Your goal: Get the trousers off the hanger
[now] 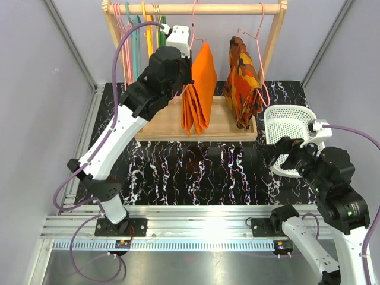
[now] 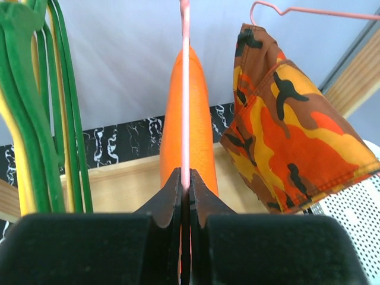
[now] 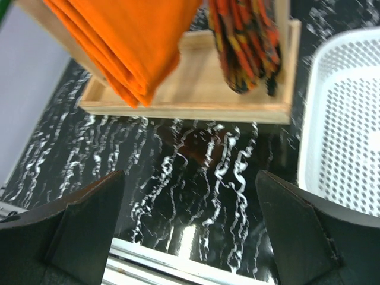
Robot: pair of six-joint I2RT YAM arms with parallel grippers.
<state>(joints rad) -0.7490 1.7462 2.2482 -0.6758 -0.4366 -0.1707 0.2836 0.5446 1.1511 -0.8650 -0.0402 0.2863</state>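
The orange trousers (image 1: 199, 89) hang folded over a thin pale-pink hanger (image 1: 194, 27) on the wooden rail. In the left wrist view the hanger's wire (image 2: 185, 89) runs straight up in front of the trousers (image 2: 202, 119). My left gripper (image 2: 185, 175) is shut on that wire, its jaws pressed together round it. From above, the left gripper (image 1: 187, 76) sits against the left edge of the trousers. My right gripper (image 3: 190, 178) stands open and empty over the dark marbled table. It is low at the right (image 1: 278, 153), with the trousers' lower end (image 3: 130, 41) ahead of it.
A camouflage garment (image 1: 243, 83) hangs on a second pink hanger (image 1: 261, 35) to the right. Green and yellow hangers (image 2: 29, 119) crowd the rail's left end. The rack's wooden base (image 3: 190, 101) lies below. A white perforated basket (image 1: 288, 133) stands at the right.
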